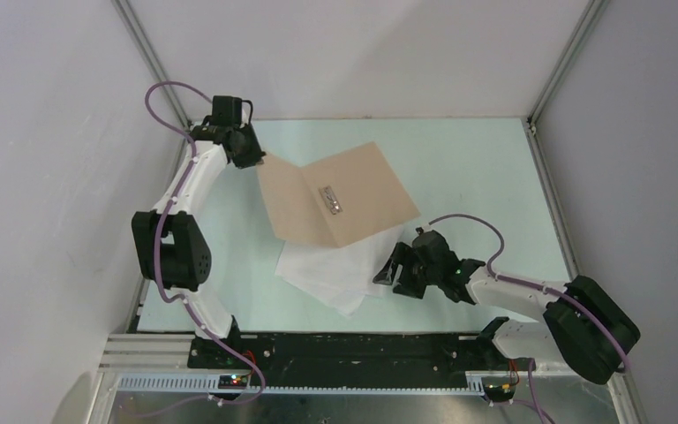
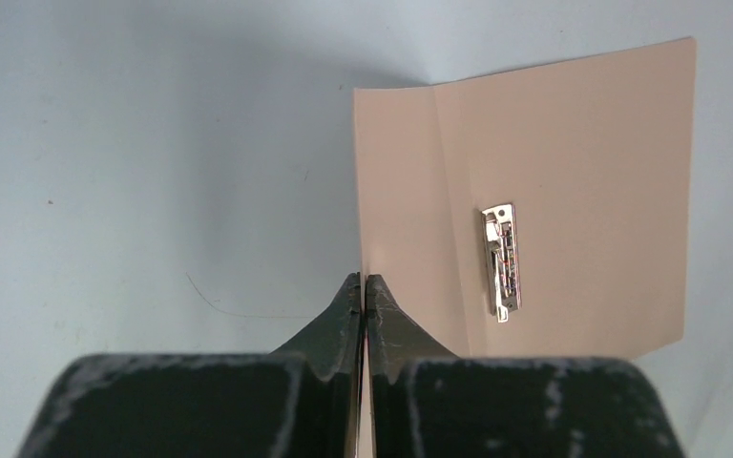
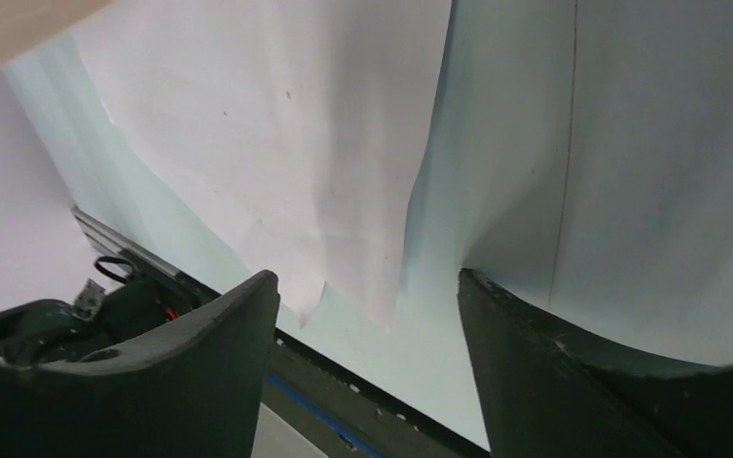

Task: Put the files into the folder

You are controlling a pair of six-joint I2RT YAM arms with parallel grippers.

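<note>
At folder (image 1: 371,190) left edge: left gripper (image 2: 364,291) clamped on folder, propping it open; files (image 1: 322,265) lay against folder's near edge; right gripper (image 3: 366,286) jaws apart over files; next likely: pinch files, slide in.

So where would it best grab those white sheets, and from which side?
Probably the files by their free near-right edge, coming low from the right, where the open right gripper sits. They lie flat and thin, their far part covered by the folder, so only an edge offers purchase.
</note>
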